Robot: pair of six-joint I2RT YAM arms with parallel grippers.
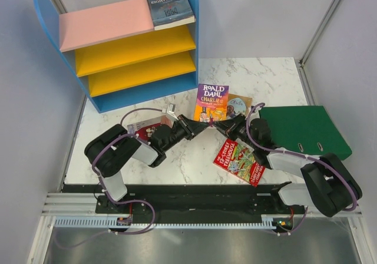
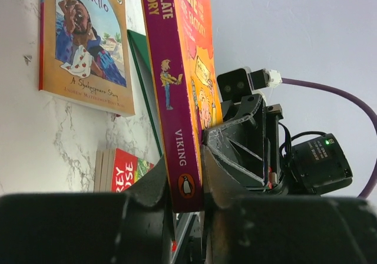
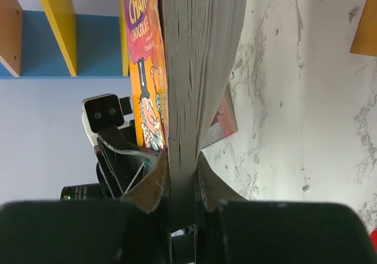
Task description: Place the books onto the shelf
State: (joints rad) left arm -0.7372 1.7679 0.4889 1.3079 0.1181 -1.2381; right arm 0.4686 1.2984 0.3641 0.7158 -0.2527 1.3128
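Could get ugly here: if one arm is pulled toward the shelf (image 1: 126, 52) while both are clamped, the Charlie book (image 1: 211, 102) could be twisted or tipped out, since it's only held at its near end. The book is held flat just in front of the shelf, off its right corner, with the spine pinched in the left gripper (image 1: 199, 125) and the page edge pinched in the right gripper (image 1: 220, 125). The left pinch looks seated, and that can be confirmed from its wrist view.

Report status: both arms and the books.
Left gripper and right gripper both shut on the Charlie book. Nineteen Eighty-Four on the shelf. Green binder off right, not blocking.
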